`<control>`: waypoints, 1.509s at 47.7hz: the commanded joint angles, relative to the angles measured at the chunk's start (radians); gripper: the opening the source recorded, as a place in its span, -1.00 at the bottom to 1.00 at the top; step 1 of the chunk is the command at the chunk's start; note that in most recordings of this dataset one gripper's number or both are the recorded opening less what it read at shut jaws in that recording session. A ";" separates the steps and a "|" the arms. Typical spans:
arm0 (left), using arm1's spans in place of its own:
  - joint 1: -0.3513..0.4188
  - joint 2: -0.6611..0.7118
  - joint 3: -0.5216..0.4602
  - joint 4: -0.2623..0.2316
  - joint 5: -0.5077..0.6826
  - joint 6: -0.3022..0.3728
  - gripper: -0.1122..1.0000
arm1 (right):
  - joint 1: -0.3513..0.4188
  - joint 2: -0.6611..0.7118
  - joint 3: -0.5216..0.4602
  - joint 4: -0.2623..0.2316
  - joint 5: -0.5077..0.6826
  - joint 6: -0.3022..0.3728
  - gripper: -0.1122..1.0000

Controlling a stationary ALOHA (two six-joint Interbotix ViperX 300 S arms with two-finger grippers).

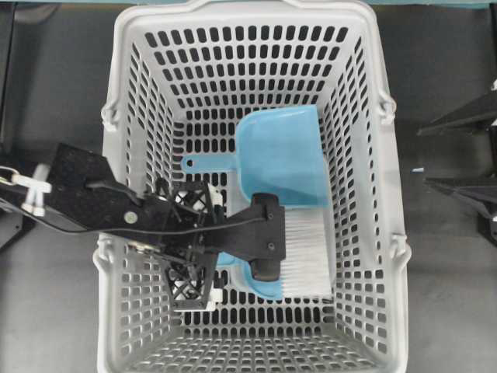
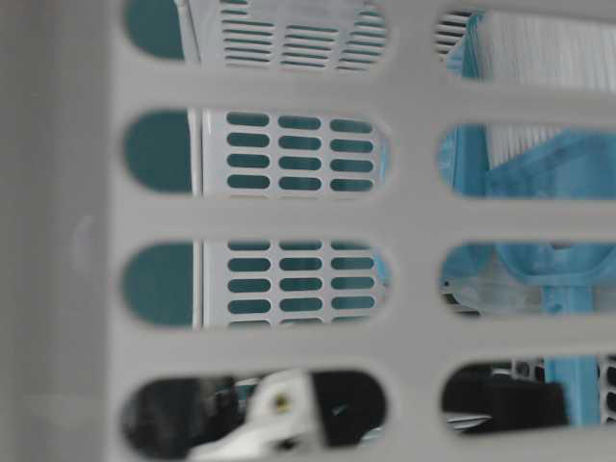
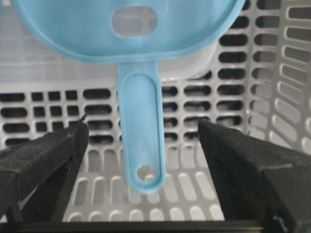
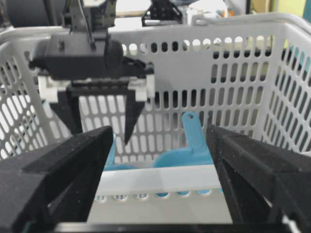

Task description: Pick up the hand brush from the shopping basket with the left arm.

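The left gripper (image 1: 233, 260) hangs inside the shopping basket (image 1: 124, 93) with its jaws spread wide, holding nothing. The overhead view gives most of the layout: the hand brush (image 1: 299, 256) lies on the basket floor just ahead of and partly under the gripper, its white bristles fanned out on the far side of the wrist, and a blue dustpan (image 1: 283, 155) sits just beyond it, touching or overlapping the bristles. What that view hides, the left wrist view supplies: the brush's blue handle (image 3: 141, 141) runs straight down the middle of the gap between the two black fingers (image 3: 43, 160), clear of both, with its hanging-hole end nearest the camera and the broad head further out. So the brush's long axis lies in line with the gripper's reach, handle tip toward the wrist and bristle end away from it. The right wrist view shows the left gripper (image 4: 99, 128) from the front, over the near basket wall's rim, fingers apart above the blue plastic. The right gripper (image 4: 160, 179), seen in that same view, is open and stays outside the basket. The table-level view gives blurred basket slots, blue shapes, the brush's white bristles and parts of the left gripper.
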 commanded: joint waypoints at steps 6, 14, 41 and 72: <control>-0.002 0.035 0.003 0.003 -0.038 0.003 0.84 | -0.002 0.005 -0.021 0.005 -0.005 0.000 0.55; 0.002 0.081 0.043 0.003 -0.112 0.006 0.84 | -0.002 0.005 -0.020 0.005 -0.005 0.000 0.55; -0.005 0.095 0.058 0.003 -0.143 0.012 0.52 | -0.002 0.005 -0.014 0.005 -0.005 0.000 0.55; -0.012 0.032 0.029 0.003 -0.106 0.005 -0.36 | -0.002 0.005 -0.008 0.005 -0.006 0.000 0.55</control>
